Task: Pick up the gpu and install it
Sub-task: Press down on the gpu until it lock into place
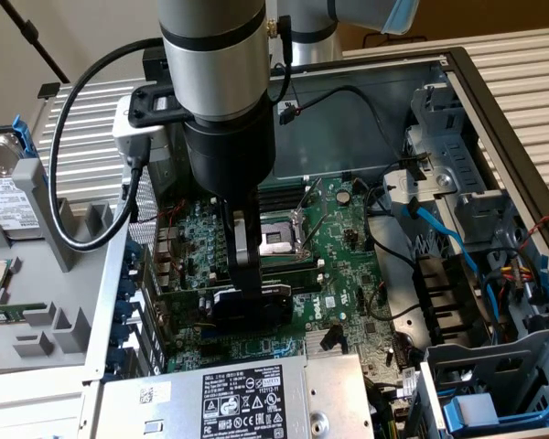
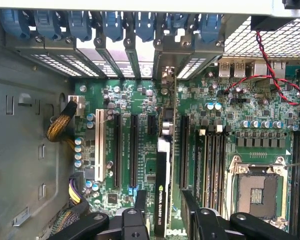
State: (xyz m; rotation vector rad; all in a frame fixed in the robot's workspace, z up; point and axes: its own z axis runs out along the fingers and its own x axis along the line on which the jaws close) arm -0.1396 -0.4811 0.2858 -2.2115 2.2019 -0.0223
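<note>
The gripper (image 2: pixel 162 215), low in the wrist frame's centre, stands partly open, fingers (image 2: pixel 140 200) flanking the gpu (image 2: pixel 162 200) but not gripping it. The gpu stands on edge over the motherboard (image 2: pixel 230 100), at a slot (image 2: pixel 184 150).

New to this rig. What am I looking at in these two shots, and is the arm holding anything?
One robot arm reaches down into an open desktop computer case. The exterior view looks from outside; the wrist view looks down from a camera on the arm. Inside lies the green motherboard with an empty processor socket. The gripper straddles the gpu, a card standing edge-on among the expansion slots, its bracket end toward the case's rear slots. The fingers flank the card on both sides; they are not pressing it.
</note>
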